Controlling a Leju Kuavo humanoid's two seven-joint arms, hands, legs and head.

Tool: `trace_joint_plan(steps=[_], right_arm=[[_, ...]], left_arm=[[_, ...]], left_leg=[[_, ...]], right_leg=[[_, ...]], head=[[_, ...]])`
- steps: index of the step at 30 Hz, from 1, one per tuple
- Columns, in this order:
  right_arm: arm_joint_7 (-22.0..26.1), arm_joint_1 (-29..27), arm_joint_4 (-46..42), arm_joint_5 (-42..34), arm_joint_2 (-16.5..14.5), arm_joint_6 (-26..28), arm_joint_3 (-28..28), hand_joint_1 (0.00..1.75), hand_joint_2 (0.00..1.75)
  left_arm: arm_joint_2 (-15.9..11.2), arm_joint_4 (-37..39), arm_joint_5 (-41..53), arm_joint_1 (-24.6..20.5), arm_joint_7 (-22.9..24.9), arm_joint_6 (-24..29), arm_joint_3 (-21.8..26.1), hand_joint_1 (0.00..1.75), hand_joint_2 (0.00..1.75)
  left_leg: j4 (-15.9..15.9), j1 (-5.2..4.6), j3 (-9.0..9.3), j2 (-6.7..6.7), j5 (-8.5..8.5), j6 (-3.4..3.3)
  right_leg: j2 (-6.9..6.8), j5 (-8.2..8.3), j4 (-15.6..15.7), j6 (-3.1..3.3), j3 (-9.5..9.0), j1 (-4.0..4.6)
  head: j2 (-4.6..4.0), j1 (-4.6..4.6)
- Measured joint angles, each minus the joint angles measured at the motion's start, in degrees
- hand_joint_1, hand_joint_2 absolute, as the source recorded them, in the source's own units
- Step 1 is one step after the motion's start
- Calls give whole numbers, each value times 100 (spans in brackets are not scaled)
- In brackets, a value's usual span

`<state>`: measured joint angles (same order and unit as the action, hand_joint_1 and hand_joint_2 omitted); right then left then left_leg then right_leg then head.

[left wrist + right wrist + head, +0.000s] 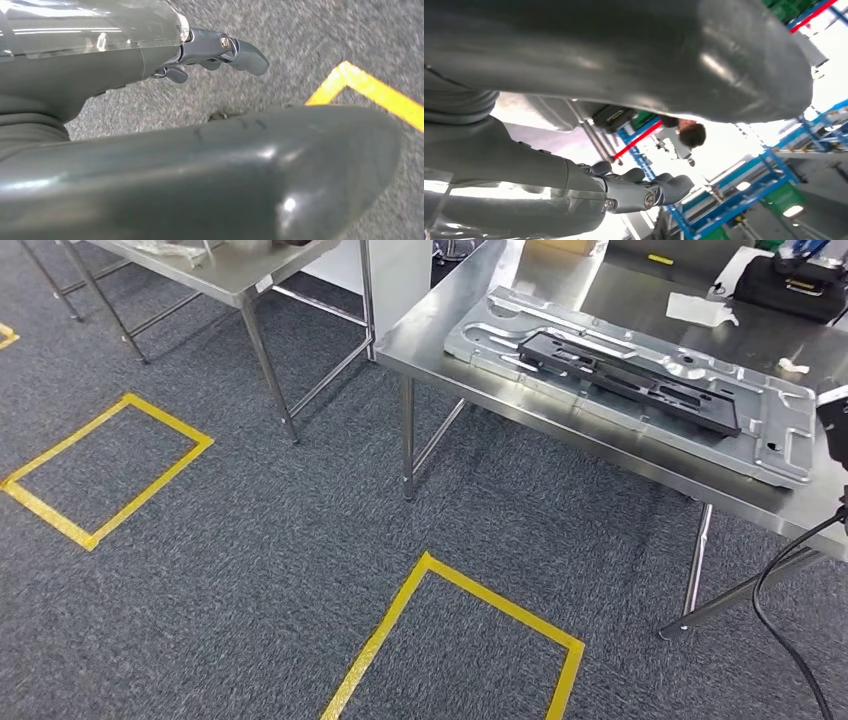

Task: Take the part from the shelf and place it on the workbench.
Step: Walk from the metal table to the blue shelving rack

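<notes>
The silver part [640, 380] lies flat on the workbench [440, 335]; left hand [200, 55] and right hand [634, 192] seemingly hold nothing, fingers loosely extended

High head view, floorward left wrist view, upward right wrist view

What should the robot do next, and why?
Probably turn to find the shelf. The left hand and right hand hold nothing, so no part is picked yet. The workbench already carries a metal plate with a black part on it.
</notes>
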<state>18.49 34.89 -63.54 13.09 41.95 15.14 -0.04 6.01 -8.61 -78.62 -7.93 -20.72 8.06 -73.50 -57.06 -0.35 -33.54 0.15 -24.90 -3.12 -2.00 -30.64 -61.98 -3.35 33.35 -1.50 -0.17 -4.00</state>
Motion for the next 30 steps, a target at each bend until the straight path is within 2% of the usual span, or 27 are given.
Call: trace_joint_plan(steps=[1, 2, 3, 4, 5, 7, 8, 9, 10, 12, 13, 15, 17, 18, 19, 20, 21, 23, 25, 26, 28, 30], right_arm=[[0, 7, 27, 2, -17, 2, 4, 0, 0], [-1, 7, 56, 4, -37, 2, 9, 0, 0], [-1, 4, 83, 5, -61, 1, 16, 0, 0], [-2, 2, 105, 7, -86, 1, 22, 0, 0], [-2, 4, 123, 8, -105, 2, 26, 0, 0], [-2, 24, 144, 9, -121, 2, 28, 0, 0], [0, 36, 150, 14, -124, 1, 28, 0, 0], [2, 51, 156, 23, -128, -2, 28, 0, 0], [4, 66, 162, 40, -136, -8, 29, 0, 0], [8, 96, 178, 80, -158, -25, 33, 0, 0], [9, 110, 186, 97, -170, -35, 34, 0, 0], [10, 129, 200, 114, -188, -56, 34, 0, 0], [16, 140, 223, 127, -198, -83, 34, 0, 0], [23, 141, 238, 140, -207, -94, 34, 0, 0], [33, 142, 255, 166, -222, -105, 35, 0, 0], [42, 142, 270, 196, -240, -117, 36, 0, 0], [44, 145, 281, 226, -255, -130, 37, 0, 0], [20, 157, 291, 259, -251, -179, 38, 0, 0], [-22, 157, 283, 240, -197, -236, 28, 0, 0], [-38, 148, 272, 221, -166, -265, 19, 0, 0], [-54, 119, 248, 196, -126, -306, -1, 0, 0], [-58, 84, 235, 191, -108, -320, -12, 0, 0]], left_arm=[[3, 0, 0, -2, 0, 1, 0, 0, 0], [4, 0, 0, -1, 0, 1, 0, 0, 0], [6, 0, 0, 4, 0, 1, 0, 0, 0], [7, 0, 0, 7, 1, 1, 0, 0, 0], [8, 0, 0, 7, 2, 1, 0, 0, 0], [13, 0, 0, 2, 4, 1, 0, 0, 0], [17, 0, 0, -2, 5, 3, 0, 0, 0], [20, 0, 0, -3, 6, 8, 0, 0, 0], [25, 0, 0, 1, 8, 16, 0, 0, 0], [33, 0, 0, 17, 11, 36, 0, 0, 0], [36, 0, 0, 24, 13, 43, 0, 0, 0], [38, 0, 0, 22, 13, 52, 0, 0, 0], [38, 0, 2, 13, 19, 58, 0, 0, 0], [38, 0, 3, 13, 23, 61, 0, 0, 0], [38, 0, 4, 18, 27, 62, 0, 0, 0], [38, 0, 5, 23, 30, 63, 0, 0, 0], [38, 0, 7, 29, 26, 64, 0, 0, 0], [38, 0, 15, 29, 15, 66, 0, 0, 0], [38, 0, 24, 20, 8, 68, 0, 0, 0], [38, 0, 26, 19, 9, 73, 0, 0, 0], [39, 0, 30, 32, 14, 91, 0, 0, 0], [47, 0, 31, 41, 15, 119, 0, 0, 0]], left_leg=[[4, -5, -8, -46, 10, -15], [1, -11, -15, -95, 14, -21], [-5, -16, -18, -146, 16, -24], [-14, -21, -19, -197, 17, -25], [-29, -22, -19, -251, 16, -23], [-65, -23, -27, -358, 5, -7], [-89, -25, -50, -408, 3, 11], [-106, -21, -84, -456, 9, 37], [-113, -14, -120, -499, 19, 66], [-105, 1, -157, -570, 46, 122], [-106, -2, -164, -588, 42, 145], [-283, -22, -242, -437, -82, 205], [-893, -11, -523, -192, -413, 273], [-1292, 12, -715, -126, -587, 299], [-1618, 34, -876, -94, -696, 321], [-1763, 53, -950, -76, -702, 340], [-1675, 69, -906, -58, -602, 355], [-930, 85, -532, 63, -244, 358], [-291, 63, -209, 179, -37, 300], [-177, 47, -160, 191, -23, 261], [-163, 33, -173, 92, -9, 180], [-122, 42, -167, 13, 23, 105]], right_leg=[[105, -189, -391, -12, 193, -1], [152, -338, -789, -21, 395, 1], [172, -398, -1072, -27, 548, 4], [179, -342, -1149, -26, 608, 5], [188, -176, -991, -16, 555, 5], [307, 249, -228, 26, 220, 4], [391, 378, 121, 50, 72, 7], [452, 436, 342, 72, -15, 15], [481, 420, 415, 91, -34, 25], [420, 426, 433, 121, -19, 43], [384, 439, 458, 149, -30, 22], [289, 468, 521, 208, -68, -11], [169, 476, 550, 253, -95, -11], [115, 472, 546, 264, -96, -6], [61, 469, 542, 264, -97, -3], [10, 464, 535, 258, -98, -5], [-38, 456, 525, 246, -101, -10], [-136, 423, 495, 200, -116, -20], [-224, 387, 462, 135, -124, 6], [-267, 376, 457, 102, -128, 18], [-339, 375, 478, 40, -147, 19], [-197, 257, 363, -14, -108, -12]], head=[[0, 0], [-1, 0], [-1, 0], [-1, 0], [-1, 0], [-1, 0], [0, 0], [0, 0], [0, 1], [-1, 1], [0, 0], [0, -2], [-1, -3], [-1, -4], [-1, -4], [-1, -4], [-1, -4], [-1, -4], [-1, -3], [-1, -2], [0, 0], [0, 2]])
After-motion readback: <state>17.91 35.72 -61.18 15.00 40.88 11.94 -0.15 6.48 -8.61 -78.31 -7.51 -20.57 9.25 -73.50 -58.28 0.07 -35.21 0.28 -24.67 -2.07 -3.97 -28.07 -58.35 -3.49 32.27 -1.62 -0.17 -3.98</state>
